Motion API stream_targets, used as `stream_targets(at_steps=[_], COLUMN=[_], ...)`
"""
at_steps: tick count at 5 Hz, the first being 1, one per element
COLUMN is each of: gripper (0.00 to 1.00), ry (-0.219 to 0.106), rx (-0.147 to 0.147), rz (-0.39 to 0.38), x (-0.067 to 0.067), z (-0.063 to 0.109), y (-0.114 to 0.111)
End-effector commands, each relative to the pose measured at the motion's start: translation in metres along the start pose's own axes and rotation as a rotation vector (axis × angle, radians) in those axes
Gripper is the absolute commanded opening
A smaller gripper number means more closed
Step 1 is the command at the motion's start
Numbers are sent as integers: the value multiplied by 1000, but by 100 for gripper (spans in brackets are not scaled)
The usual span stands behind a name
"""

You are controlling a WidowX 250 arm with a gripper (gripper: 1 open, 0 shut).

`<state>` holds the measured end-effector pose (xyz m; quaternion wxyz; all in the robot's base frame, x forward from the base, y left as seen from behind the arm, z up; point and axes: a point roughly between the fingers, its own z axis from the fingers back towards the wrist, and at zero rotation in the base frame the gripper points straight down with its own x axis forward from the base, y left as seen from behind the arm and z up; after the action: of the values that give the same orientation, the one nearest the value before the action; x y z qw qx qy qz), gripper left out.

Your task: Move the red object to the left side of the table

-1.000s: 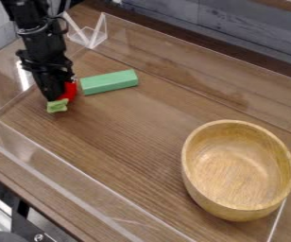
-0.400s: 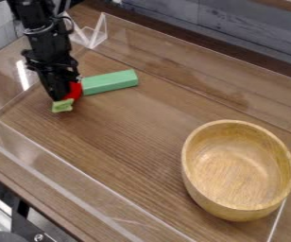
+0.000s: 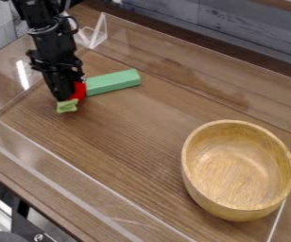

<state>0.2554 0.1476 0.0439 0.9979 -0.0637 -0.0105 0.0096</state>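
Wood-grain worktop (image 3: 123, 142) fenced by clear acrylic walls fills the view, with a wooden bowl (image 3: 239, 168) at the right and a flat green block (image 3: 111, 82) toward the back left. At the far left the gripper (image 3: 63, 92) points straight down, its jaws clamped on the strawberry (image 3: 75, 93) — red body between them, green leafy end (image 3: 67, 106) poking out below, touching or just above the wood. Its long axis slants toward the viewer. The block lies just beside it, on the right.
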Motion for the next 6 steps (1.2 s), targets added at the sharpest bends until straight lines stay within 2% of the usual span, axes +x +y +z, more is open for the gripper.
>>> stream_targets(at_steps=[1,2,6], gripper=[0,0,0], ry=[-59,-59,-33], rx=[32,28,44], rz=[-17,-22,-4], x=[7,7,19], z=[22,21,-2], y=[-5,-8,6])
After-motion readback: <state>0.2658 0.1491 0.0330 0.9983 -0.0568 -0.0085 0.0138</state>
